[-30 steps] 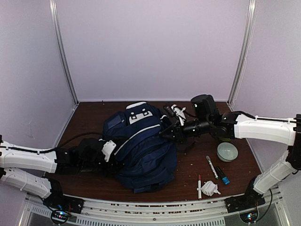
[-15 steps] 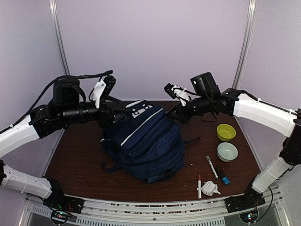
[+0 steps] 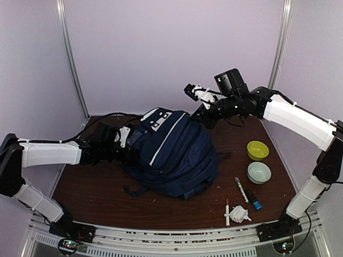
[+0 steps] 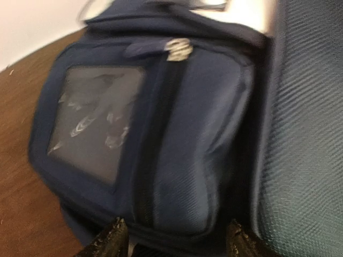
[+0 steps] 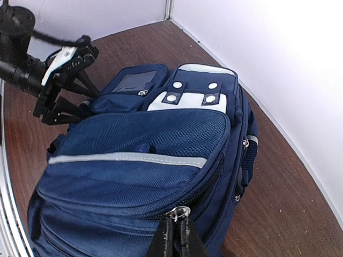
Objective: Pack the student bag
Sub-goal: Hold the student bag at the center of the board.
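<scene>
Student bag (image 3: 177, 155) is lying bulged on the brown tabletop (image 3: 96, 198), filling the span between the two sets of jaws. Its flap with the white buckle patches (image 5: 185, 99) is pointing toward the back wall.

Left arm (image 3: 51, 154) is reaching in low along the tabletop. Left jaws are standing wide apart, gripping nothing. Their dark fingertips (image 4: 115, 241) are showing at the bottom of the wrist view, with the bag's side pocket (image 4: 177, 150) sitting in the gap between them. Cannot tell whether the tips are touching the fabric, the wrist view being blurred. A clear window panel (image 4: 94, 126) is lying ahead of these jaws, toward the left finger. A pocket zipper tab (image 4: 178, 49) is sitting farther ahead, at the pocket's top edge.

Right arm (image 3: 295, 118) is arching over the bag, raised above it. Right jaws are pressed together, pinching the main zip pull (image 5: 179, 213) at their very tips. Just beyond them the white stripe (image 5: 128, 159) is running across the front pocket.

Well to the right of the right jaws, and below them:
- Yellow-green bowl (image 3: 258, 150) is sitting with a pale bowl (image 3: 259, 172) just beside it.
- Nearer the arm bases, a white marker (image 3: 241, 188), a blue-capped marker (image 3: 253, 201), a red-tipped pen (image 3: 227, 210) and a crumpled white wad (image 3: 239, 214) are lying close together, apart from the bag.
</scene>
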Robot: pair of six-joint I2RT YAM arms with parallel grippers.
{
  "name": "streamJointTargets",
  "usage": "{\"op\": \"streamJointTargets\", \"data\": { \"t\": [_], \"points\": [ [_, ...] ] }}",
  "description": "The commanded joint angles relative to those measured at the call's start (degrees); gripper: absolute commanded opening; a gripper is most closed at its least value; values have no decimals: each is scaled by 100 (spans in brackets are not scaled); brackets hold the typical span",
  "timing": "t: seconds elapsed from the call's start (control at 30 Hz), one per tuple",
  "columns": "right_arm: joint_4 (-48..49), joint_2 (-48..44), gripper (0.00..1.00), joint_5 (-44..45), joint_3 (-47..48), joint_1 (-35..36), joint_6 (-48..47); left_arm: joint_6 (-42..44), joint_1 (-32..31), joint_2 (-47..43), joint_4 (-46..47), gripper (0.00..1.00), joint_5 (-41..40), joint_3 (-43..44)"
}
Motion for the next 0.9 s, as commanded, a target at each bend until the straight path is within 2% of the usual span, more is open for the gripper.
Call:
{"op": "streamJointTargets", "data": {
  "t": [0.0, 0.13, 0.27, 0.33, 0.43, 0.53, 0.67, 0.7, 0.8, 0.87],
  "points": [
    [1125, -187, 0, -85, 529, -38, 7, 319, -972, 312, 1520, 66, 131, 222],
    [1266, -113, 0, -339, 723, 12, -116, 482, -1520, 646, 2177, 66, 466, 402],
    [1237, -92, 0, -717, 758, 65, -295, 794, -2043, 753, 2340, 65, 884, 749],
    [1256, -207, 0, -816, 556, 128, -585, 1038, -2243, 460, 2261, 63, 1236, 882],
    [1480, -525, 0, -839, -5, 196, -1010, 1358, -2303, -436, 2153, 54, 2011, 838],
    [1882, -892, 0, -1001, -679, 207, -1198, 2058, -2282, -1242, 1117, 53, 2053, 1160],
    [2336, -1213, 0, -1168, -1487, 414, -1566, 2929, -2074, -1321, -534, 62, 1894, 1947],
    [2403, -1268, 0, -1203, -1677, 480, -1656, 3011, -1917, -1260, -717, 64, 2054, 2069],
    [2755, -1418, 0, -1273, -2209, 604, -1679, 3119, -1217, -861, -1151, 73, 3323, 2604],
    [2950, -1502, 0, -1279, -2499, 629, -1562, 3445, -1119, -346, -1721, 73, 3521, 3242]
  ]
}}
